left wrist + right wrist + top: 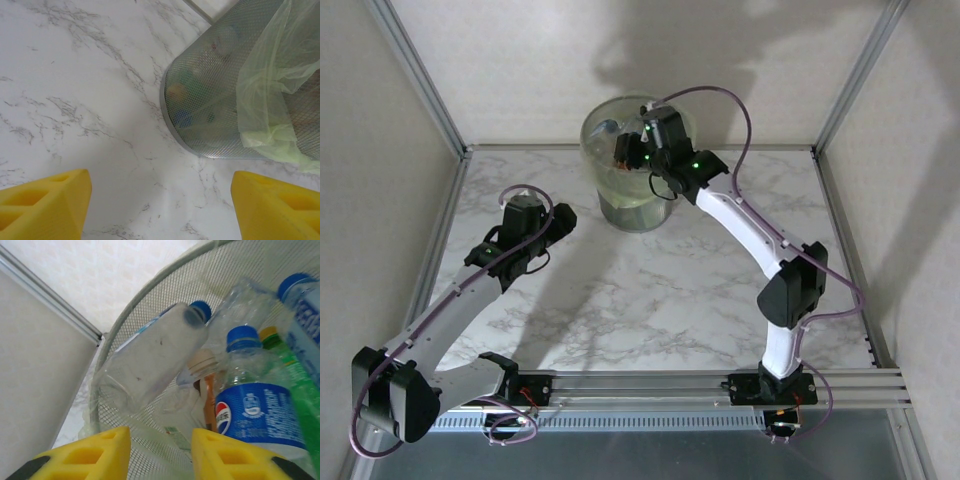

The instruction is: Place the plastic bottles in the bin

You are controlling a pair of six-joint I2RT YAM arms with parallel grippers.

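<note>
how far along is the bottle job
Looks about finished. Done: all the plastic bottles I can see, such as the blue-labelled bottle, lie inside the bin. In hand: nothing; the right gripper hangs over the bin, jaws open and empty, and the left gripper is open above the table. Left: probably just pulling the arms back.

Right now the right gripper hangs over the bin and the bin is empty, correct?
Not quite. The bin is not empty: the right wrist view shows several plastic bottles lying in it. The right gripper does hang over the bin.
</note>
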